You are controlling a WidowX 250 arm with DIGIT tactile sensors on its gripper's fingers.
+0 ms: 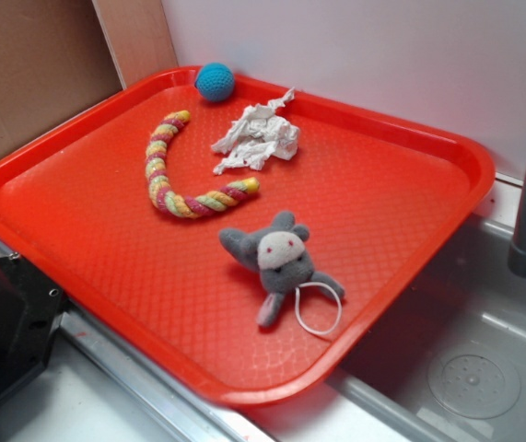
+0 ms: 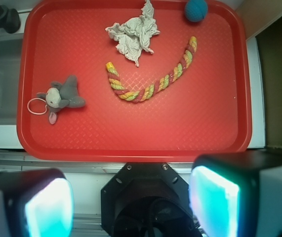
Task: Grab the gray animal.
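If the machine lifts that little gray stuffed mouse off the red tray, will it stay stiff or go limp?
Probably limp: the gray animal looks like soft plush, its limbs splayed flat on the tray. It likely weighs little and should squash rather than slip. Its thin white cord loop lies loose beside it and would likely dangle.

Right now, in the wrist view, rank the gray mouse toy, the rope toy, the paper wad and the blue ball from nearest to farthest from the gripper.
1. Gray mouse toy, left side of the tray, and rope toy, centre: too close to call.
2. Paper wad, farther up the tray.
3. Blue ball, far corner.
The gripper sits below the tray's near edge, its fingers apart.
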